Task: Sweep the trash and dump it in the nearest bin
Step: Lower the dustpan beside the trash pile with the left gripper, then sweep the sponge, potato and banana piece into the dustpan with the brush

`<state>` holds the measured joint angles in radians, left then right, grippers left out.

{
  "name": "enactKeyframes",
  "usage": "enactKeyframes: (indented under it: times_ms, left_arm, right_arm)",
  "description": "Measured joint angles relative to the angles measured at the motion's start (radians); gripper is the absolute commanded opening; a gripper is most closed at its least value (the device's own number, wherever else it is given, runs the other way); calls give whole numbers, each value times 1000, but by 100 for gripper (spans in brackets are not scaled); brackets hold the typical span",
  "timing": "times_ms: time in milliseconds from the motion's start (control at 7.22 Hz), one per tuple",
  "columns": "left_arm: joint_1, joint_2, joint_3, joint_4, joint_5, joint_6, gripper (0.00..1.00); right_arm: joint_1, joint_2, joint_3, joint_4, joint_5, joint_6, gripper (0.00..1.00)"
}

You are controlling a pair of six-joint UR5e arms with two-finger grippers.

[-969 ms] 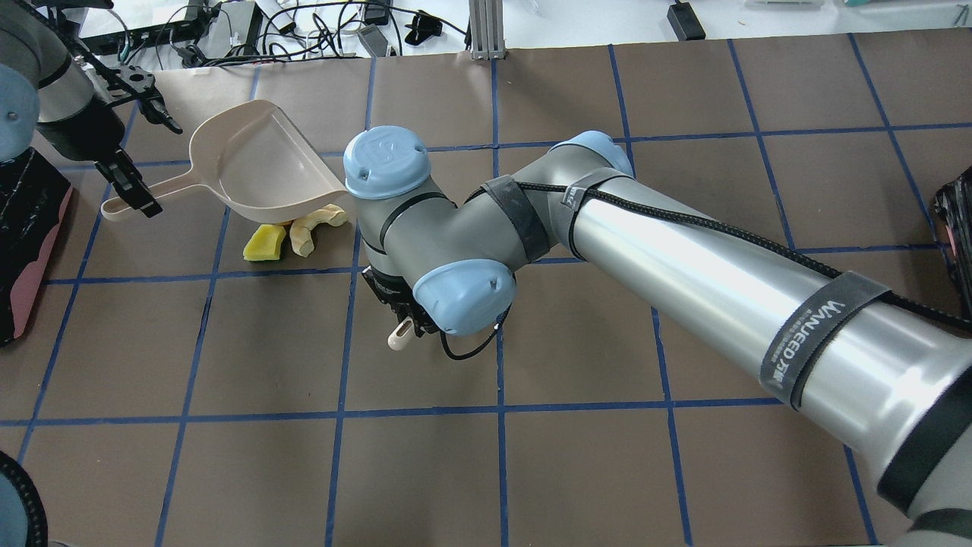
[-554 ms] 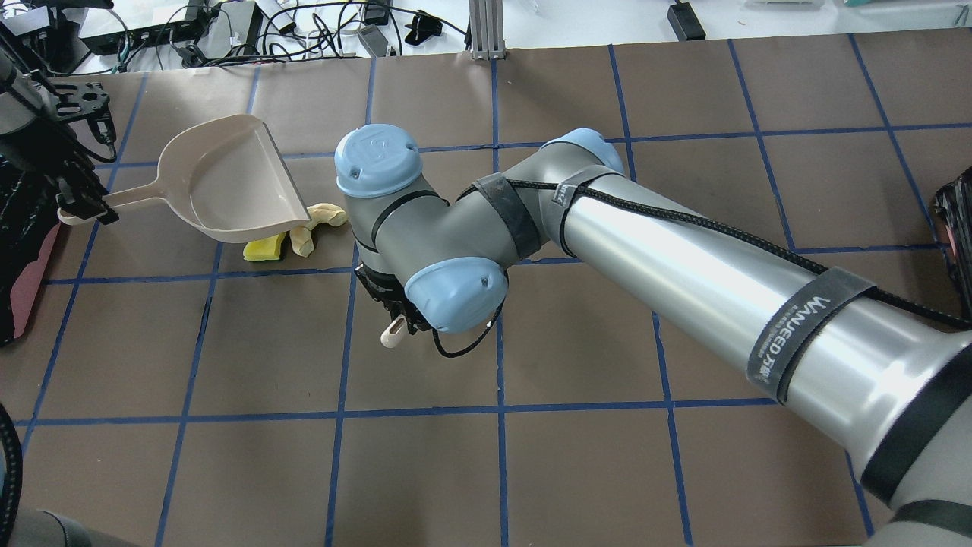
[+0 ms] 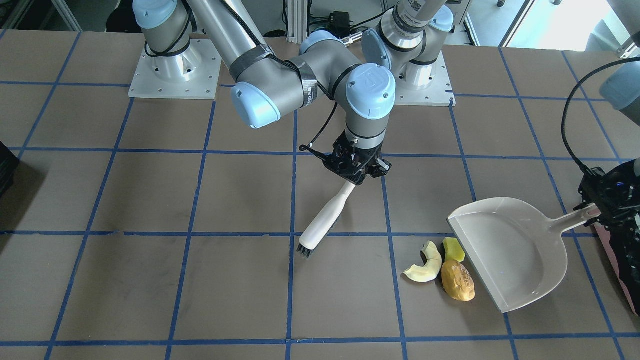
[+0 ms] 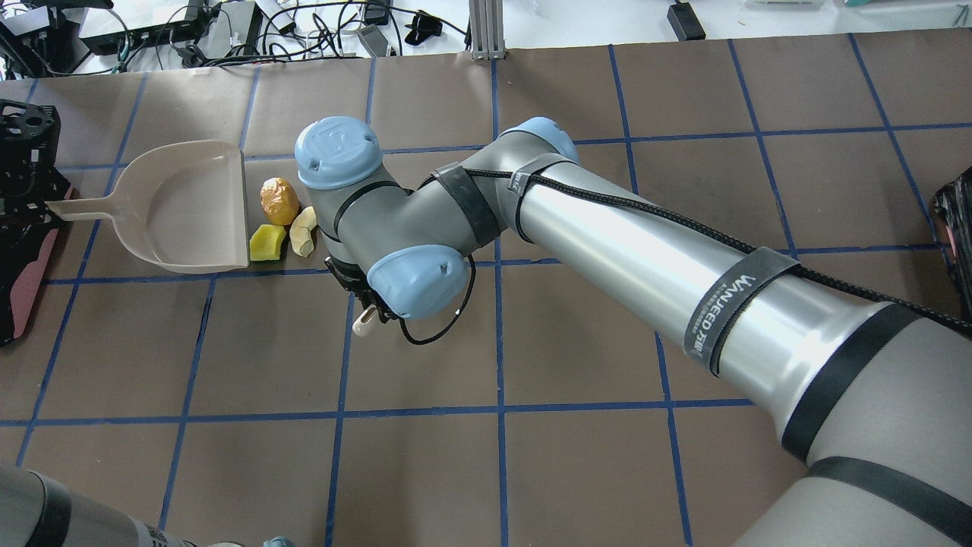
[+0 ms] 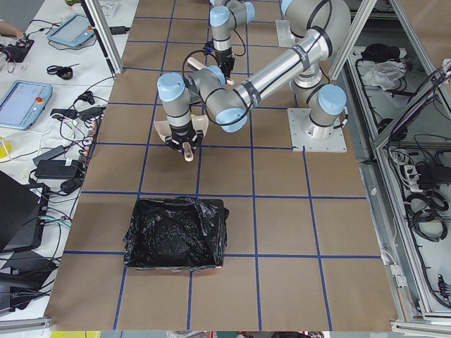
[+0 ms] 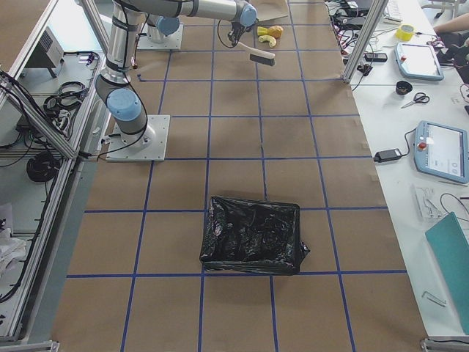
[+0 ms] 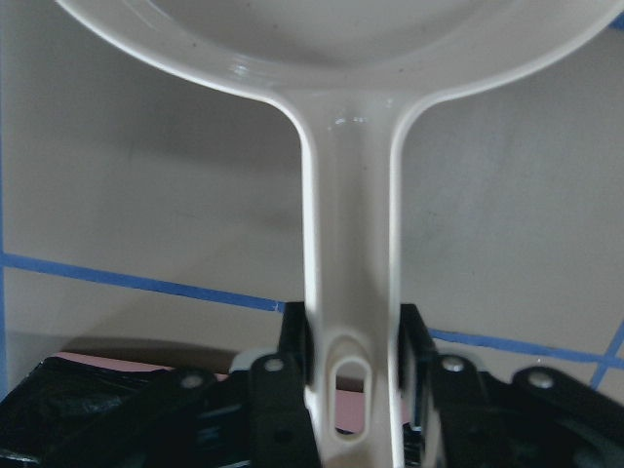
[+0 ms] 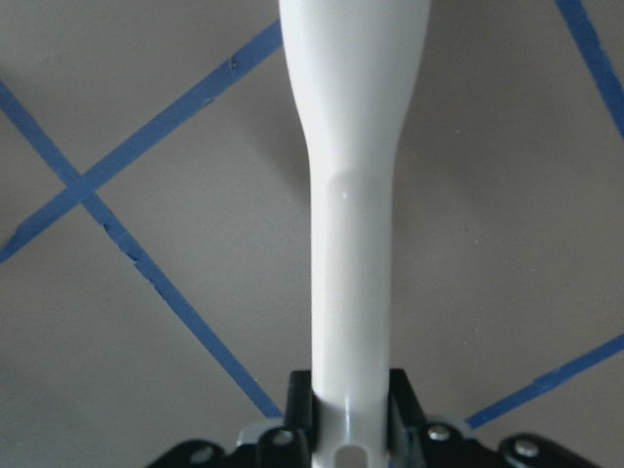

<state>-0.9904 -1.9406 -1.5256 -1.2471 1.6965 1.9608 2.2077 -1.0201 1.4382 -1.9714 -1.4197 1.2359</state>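
Three trash pieces lie together on the table: a pale melon-like slice (image 3: 424, 267) (image 4: 304, 230), a yellow wedge (image 3: 452, 249) (image 4: 267, 243) and an orange-brown potato-like lump (image 3: 457, 281) (image 4: 279, 200). My left gripper (image 3: 602, 207) (image 7: 351, 366) is shut on the handle of the beige dustpan (image 3: 510, 250) (image 4: 186, 209), whose open lip sits right beside the trash. My right gripper (image 3: 356, 177) (image 8: 351, 414) is shut on the white brush (image 3: 325, 220). Its bristles (image 3: 305, 250) point down, apart from the trash, on the side away from the pan. The pink-sided bin (image 4: 26, 281) (image 5: 180, 232) stands just behind the left gripper.
A second black-bagged bin (image 6: 253, 235) (image 4: 957, 220) stands at the far right end of the table. The right arm's forearm (image 4: 645, 251) stretches across the middle. Blue tape lines grid the brown table top (image 3: 150, 280). Cables and boxes lie beyond the far edge (image 4: 228, 30).
The left gripper has drawn the dustpan left, still held above the table, uncovering the potato-like lump; the lip now faces the trash. The right arm with the brush has shifted left.
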Motion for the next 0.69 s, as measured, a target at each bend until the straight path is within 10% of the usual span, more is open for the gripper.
enactKeyframes:
  times_ms: [692]
  left_arm:
    - [59, -98, 7, 111, 56, 302, 0]
  right_arm:
    - [6, 35, -51, 1, 17, -4, 0]
